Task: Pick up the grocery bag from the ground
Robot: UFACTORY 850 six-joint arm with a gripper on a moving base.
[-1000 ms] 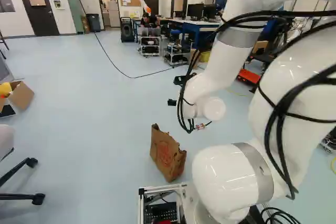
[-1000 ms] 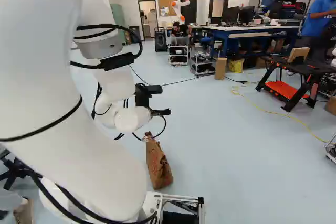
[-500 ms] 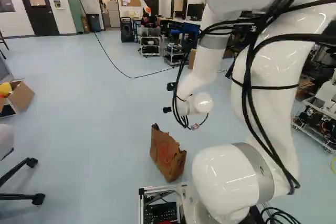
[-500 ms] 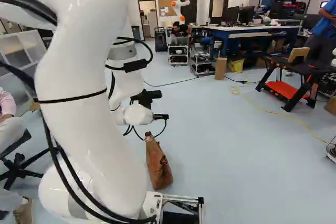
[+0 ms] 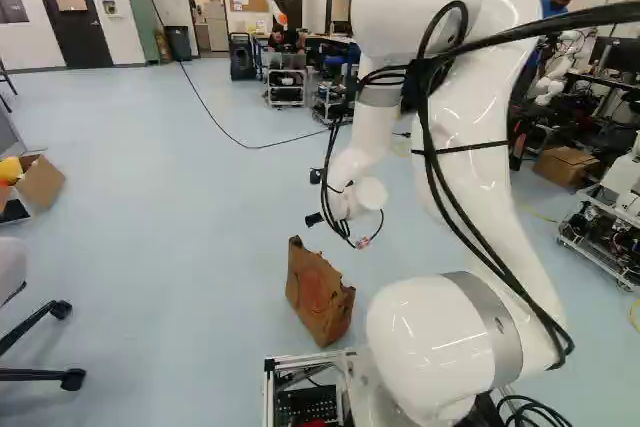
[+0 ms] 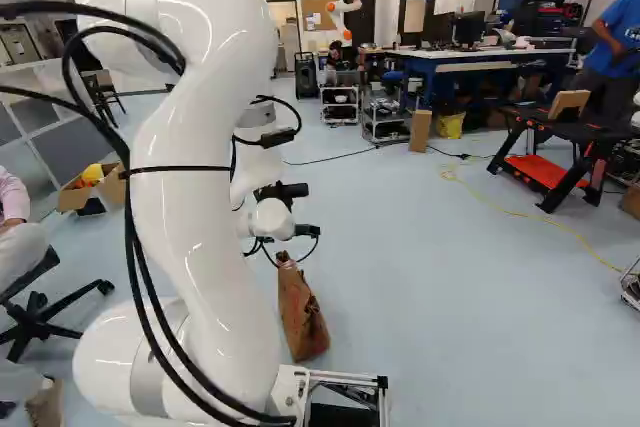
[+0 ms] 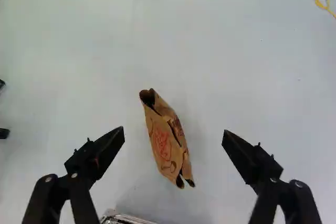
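Observation:
The gripper is mostly behind the white wrist in the right base view, with only dark parts showing past it. It hangs above the floor near the bag. In the wrist view the gripper is open, its black fingers wide apart with nothing between them. The brown paper grocery bag lies well below on the floor, in line with the gap between the fingers, its crumpled mouth facing up towards them. The bag rests just ahead of the base frame, under the wrist, and the bag is untouched.
The base's metal frame stands close beside the bag. An office chair and a cardboard box are at the left. Carts, a blue bench and another robot stand farther off.
The arm has swung and reshaped, its upper part coming into view. The wrist has moved left in the left base view and slightly right in the right one. Base and bag stay put.

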